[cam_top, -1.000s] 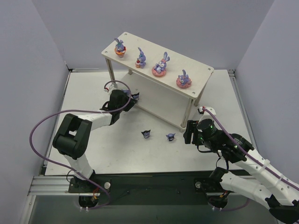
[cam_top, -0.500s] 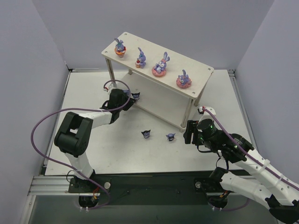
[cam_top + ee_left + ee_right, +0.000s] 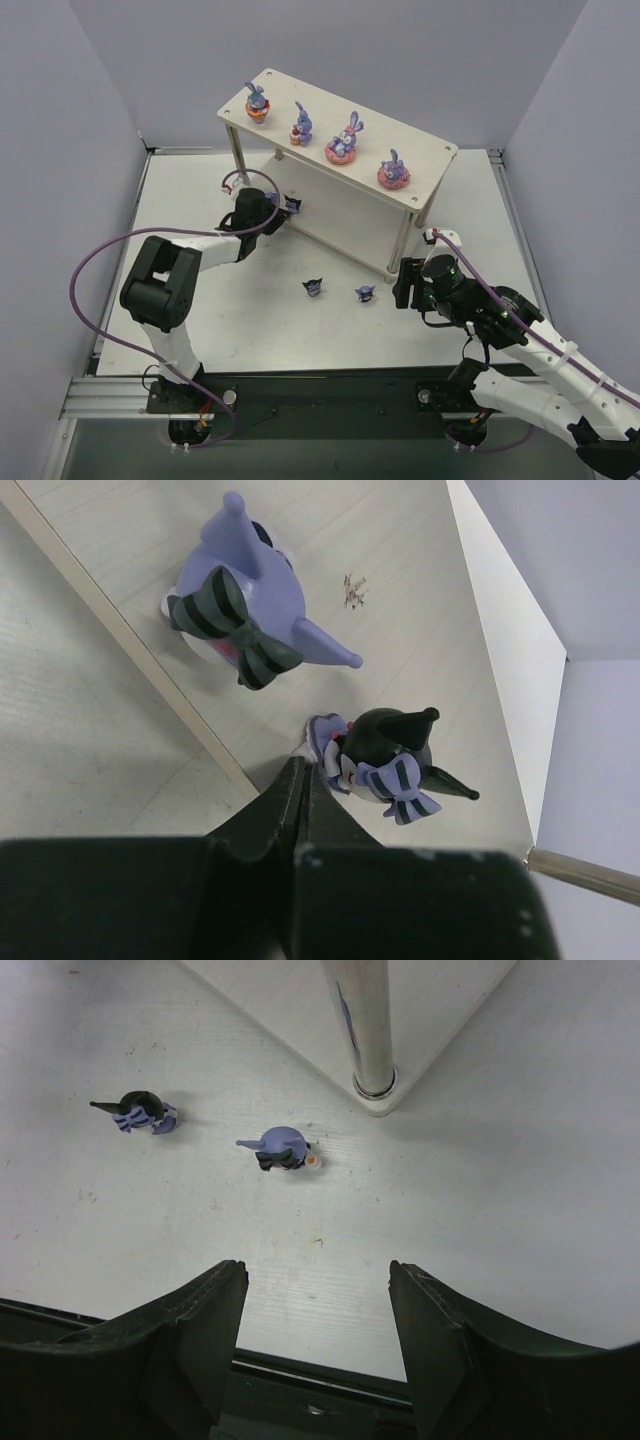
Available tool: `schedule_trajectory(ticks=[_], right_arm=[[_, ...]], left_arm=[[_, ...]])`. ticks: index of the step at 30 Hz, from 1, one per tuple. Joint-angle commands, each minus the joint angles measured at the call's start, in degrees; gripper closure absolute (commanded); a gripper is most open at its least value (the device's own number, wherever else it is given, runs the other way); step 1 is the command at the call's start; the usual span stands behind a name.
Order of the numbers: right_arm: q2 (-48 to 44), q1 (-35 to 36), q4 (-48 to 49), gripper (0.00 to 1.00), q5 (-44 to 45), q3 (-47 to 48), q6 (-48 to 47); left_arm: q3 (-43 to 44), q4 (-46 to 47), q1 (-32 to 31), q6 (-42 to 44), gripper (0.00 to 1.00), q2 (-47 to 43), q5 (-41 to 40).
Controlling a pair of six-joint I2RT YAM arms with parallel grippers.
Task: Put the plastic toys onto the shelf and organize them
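Presently the left gripper (image 3: 301, 768) is seen pressed shut and empty against the edge of a dark blue figure (image 3: 385, 755), which stands on the lower board of the shelf (image 3: 430, 152), near a lavender figure (image 3: 238, 590) set on that board. Four rabbits (image 3: 347, 135) are lined along the top board. The right gripper (image 3: 318, 1272) is spread wide above the table (image 3: 180, 200), where a second dark figure (image 3: 145, 1115) and a second lavender figure (image 3: 280, 1148) are found (near a shelf leg, apart from each other).

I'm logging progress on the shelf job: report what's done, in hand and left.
Done: four rabbits stand on the shelf's top board, and a pale purple figure sits on the lower board. In hand: nothing; the left gripper is shut against a dark figure on that board. Left: two small figures on the table, before the open right gripper.
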Motion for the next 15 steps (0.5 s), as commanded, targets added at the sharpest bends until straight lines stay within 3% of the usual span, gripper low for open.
schedule_trajectory(ticks=[1,9,15], right_arm=[[0.16,-0.32,-0.28,0.40,1.65,0.02,-0.39],[0.33,-0.40,-0.28,0.40,1.74,-0.07,-0.12],[0.33,-0.40,-0.36,0.40,1.65,-0.07,0.14]], left_arm=[[2.75,0.62,0.91,0.95,1.00,0.85,-0.96],[0.56,-1.31,1.26,3.05,1.00,-2.57,-1.13],[-1.20,-6.67,1.26,9.19,0.96,-12.74,-0.17]])
